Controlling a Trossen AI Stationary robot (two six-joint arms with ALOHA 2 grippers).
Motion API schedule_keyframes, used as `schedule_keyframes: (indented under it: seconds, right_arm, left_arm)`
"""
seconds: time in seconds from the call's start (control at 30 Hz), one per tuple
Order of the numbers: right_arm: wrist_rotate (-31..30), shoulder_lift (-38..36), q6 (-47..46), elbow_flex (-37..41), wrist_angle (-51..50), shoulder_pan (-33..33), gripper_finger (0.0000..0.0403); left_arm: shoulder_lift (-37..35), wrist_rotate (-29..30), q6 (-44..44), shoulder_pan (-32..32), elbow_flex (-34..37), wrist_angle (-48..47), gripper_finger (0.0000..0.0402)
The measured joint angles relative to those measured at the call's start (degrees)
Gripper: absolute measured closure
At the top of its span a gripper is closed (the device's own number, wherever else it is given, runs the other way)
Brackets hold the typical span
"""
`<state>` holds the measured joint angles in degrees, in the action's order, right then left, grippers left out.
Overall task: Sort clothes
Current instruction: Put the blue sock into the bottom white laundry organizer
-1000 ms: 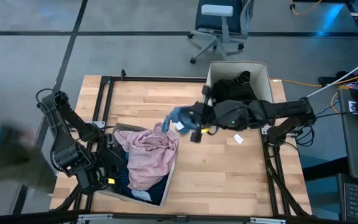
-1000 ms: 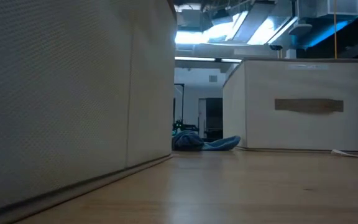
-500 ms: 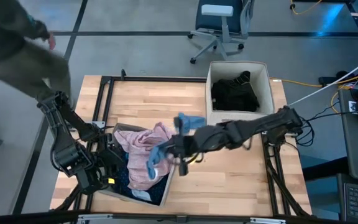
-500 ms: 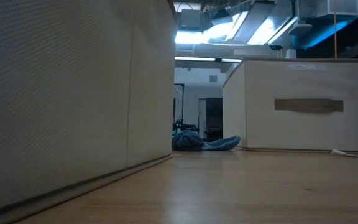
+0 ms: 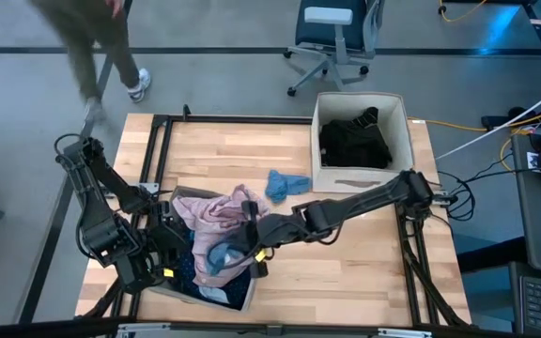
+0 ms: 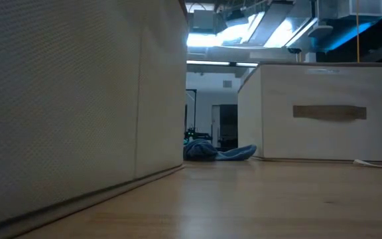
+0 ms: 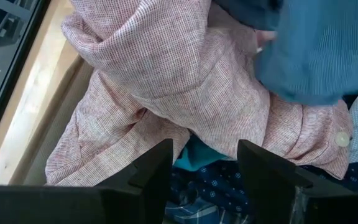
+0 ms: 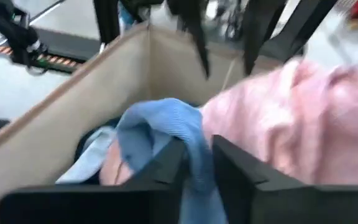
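- The blue garment (image 8: 166, 134) hangs limp between the fingers of your right gripper (image 5: 249, 246); it looks light and floppy, with nothing stiff to push against. It is over the near bin (image 5: 240, 299), just above the pile.
- In the right wrist view the cloth runs down between the fingers, which stand close together on it. I'd judge it pinched, perhaps about to go.
- Soft cloth like this likely drags and snags; take it by a bunched fold, not a flat edge.
- The near bin holds a pink top (image 5: 224, 218) heaped on top, with dark patterned fabric (image 7: 229, 186) and a bit of teal cloth (image 7: 197, 158) under it.
- The far bin (image 5: 398, 105) holds only black clothes (image 5: 353, 139).
- Another small blue piece (image 5: 286, 183) lies loose on the table (image 5: 346, 272), between the two bins.
- Your left gripper (image 7: 201, 171) waits over the near bin, its fingers spread apart and holding nothing.
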<state>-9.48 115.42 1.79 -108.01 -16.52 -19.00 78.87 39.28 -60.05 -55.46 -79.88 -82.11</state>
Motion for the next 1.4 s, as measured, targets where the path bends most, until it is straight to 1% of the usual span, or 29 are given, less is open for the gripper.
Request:
schedule_keyframes:
  seconds: [0.07,0.13,0.27,0.4,0.47,0.6,0.63,0.8,0.87,0.9,0.97,1.03,1.1,1.2,1.27,1.4]
  right_arm:
    - [1.42,0.65,-1.41,0.00,-1.18,-0.10,0.0300]
    - [1.60,0.89,-2.06,0.00,-3.10,-0.14,0.0254]
    - [1.64,-1.63,-3.76,0.00,-12.32,-0.62,0.0171]
    - [1.60,-6.81,-7.95,0.00,-19.71,-0.92,0.0119]
    - [1.63,-9.10,-10.61,-0.07,-22.13,-0.95,0.0103]
    - [1.32,-12.58,-13.49,-0.07,-26.21,-0.94,0.0087]
    - [0.70,-13.10,-13.54,-0.09,-27.37,-0.92,0.0085]
    - [-3.76,-13.69,-13.61,-0.09,-32.96,-0.92,0.0084]
    - [-5.85,-13.69,-14.46,-0.09,-35.63,-0.92,0.0084]
    - [-6.83,-13.69,-15.29,-0.09,-37.25,-0.92,0.0084]
    - [-8.73,-13.48,-17.39,0.19,-39.85,-0.92,0.0084]
    - [-10.67,-13.36,-19.31,1.20,-42.59,-0.94,0.0084]
    - [-12.91,-13.34,-20.86,2.86,-43.71,-1.33,0.0084]
    - [-16.43,-13.32,-21.35,6.19,-43.90,-1.22,0.0084]
    - [-17.58,-13.27,-21.75,8.47,-43.38,-1.22,0.0084]
    - [-19.69,-13.27,-23.32,12.65,-42.74,-0.34,0.0084]
  left_arm:
    - [0.00,-0.01,0.00,0.00,0.00,0.00,0.0231]
    - [0.00,-0.01,0.00,0.00,0.00,0.05,0.0231]
    - [0.00,-0.05,0.01,0.00,-0.16,0.13,0.0231]
    - [-0.01,0.42,1.75,0.77,-2.35,0.54,0.0231]
    - [-0.03,2.65,3.03,1.55,-3.67,0.80,0.0231]
    - [-0.13,11.55,7.28,5.02,-5.02,3.68,0.0231]
    - [-0.13,12.78,8.53,6.70,-5.01,4.63,0.0231]
    - [-0.13,12.23,13.92,17.43,-4.24,10.07,0.0231]
    - [-0.13,9.65,15.04,21.66,-3.10,11.90,0.0231]
    - [-0.13,7.27,16.04,23.58,-2.14,13.32,0.0231]
    - [-0.13,0.74,18.67,26.68,0.84,16.50,0.0231]
    - [-0.13,-4.76,20.00,28.49,4.88,20.20,0.0231]
    - [-0.13,-8.21,20.10,29.29,9.29,24.12,0.0231]
    - [-0.13,-11.40,18.05,29.34,15.68,28.08,0.0231]
    - [-0.13,-12.59,15.36,29.31,19.35,29.51,0.0231]
    - [-0.20,-13.45,10.66,28.84,26.07,30.56,0.0231]
